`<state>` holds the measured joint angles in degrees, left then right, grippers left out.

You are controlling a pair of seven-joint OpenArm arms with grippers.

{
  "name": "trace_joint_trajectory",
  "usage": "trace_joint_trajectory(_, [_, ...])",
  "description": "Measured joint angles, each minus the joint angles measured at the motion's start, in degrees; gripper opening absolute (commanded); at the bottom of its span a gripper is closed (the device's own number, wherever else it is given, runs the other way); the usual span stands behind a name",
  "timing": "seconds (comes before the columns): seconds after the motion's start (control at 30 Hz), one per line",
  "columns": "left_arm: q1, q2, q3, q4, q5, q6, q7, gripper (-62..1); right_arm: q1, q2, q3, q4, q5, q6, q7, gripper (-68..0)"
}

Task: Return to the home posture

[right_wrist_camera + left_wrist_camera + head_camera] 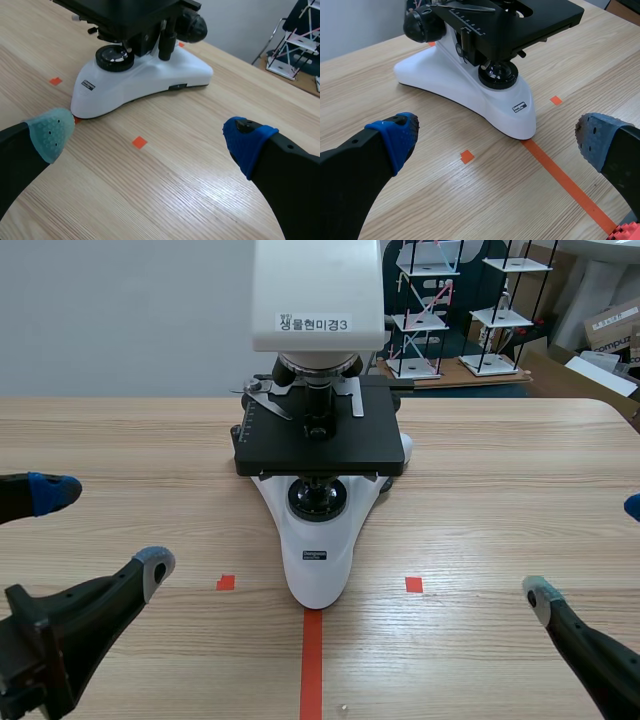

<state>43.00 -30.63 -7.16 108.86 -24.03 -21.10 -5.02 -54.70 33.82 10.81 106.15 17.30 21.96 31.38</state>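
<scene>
Scene view: my left fingers (110,592) and right fingers (575,635) sit apart, empty, microscope (318,550) ahead between them: home, I judge.

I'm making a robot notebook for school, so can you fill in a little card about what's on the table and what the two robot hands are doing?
Main thing: white and black microscope, upright, mid-table
Surface: light wooden table
Left gripper: open, empty, apart from the microscope
Right gripper: open, empty, apart from the microscope
Marks: orange-red tape line meets the microscope's foot
</scene>
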Motion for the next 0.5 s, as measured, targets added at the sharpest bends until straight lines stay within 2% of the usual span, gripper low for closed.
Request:
trace_joint_trajectory(0.1, [0.0,0.0,0.0,0.0,0.0,0.0,0.0,1.4,0.0,0.0,0.0,0.0,0.2,0.2,-2.3,0.4])
trace_joint_trajectory(0.3, [0.0,0.0,0.0,0.0,0.0,0.0,0.0,1.4,0.0,-0.1,0.2,0.3,0.2,0.4,-2.0,0.4])
trace_joint_trajectory(0.5, [0.0,0.0,0.0,0.0,0.0,0.0,0.0,1.4,0.0,-1.1,2.7,2.6,0.3,0.8,-2.0,0.4])
